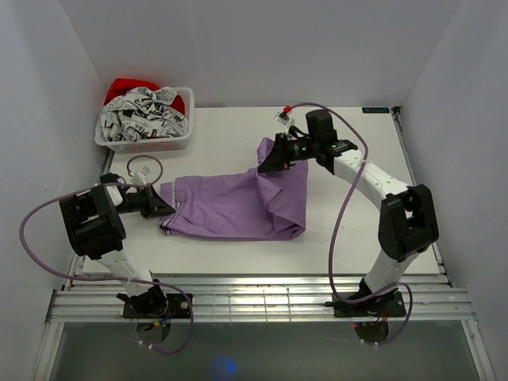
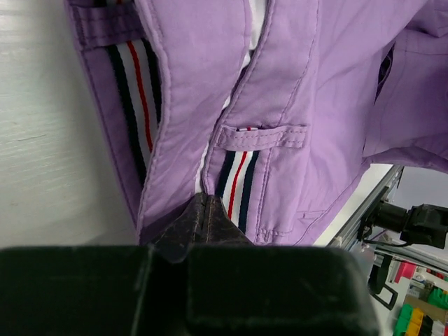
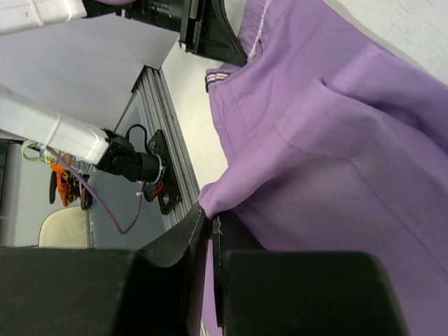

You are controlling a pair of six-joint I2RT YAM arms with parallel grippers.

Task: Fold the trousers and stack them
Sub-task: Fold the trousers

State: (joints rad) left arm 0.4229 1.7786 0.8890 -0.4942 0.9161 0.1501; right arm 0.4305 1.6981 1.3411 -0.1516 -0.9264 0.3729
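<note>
So, left fingers (image 2: pixel 203 210) are clamped on the striped waistband (image 2: pixel 236 171) of the trousers (image 1: pixel 230 210), right fingers (image 3: pixel 211 222) pinched tight on a purple cloth corner between them.

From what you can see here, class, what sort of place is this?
Probably a robotics lab test cell: plain white wall panels enclose a white table, two robot arms bolted at its edge hold lilac soft-cloth trousers, and a white plastic basket holds clothes.

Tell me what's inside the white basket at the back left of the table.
The basket holds crumpled grey-and-white printed cloth, with red cloth behind it. Anything underneath is covered.
</note>
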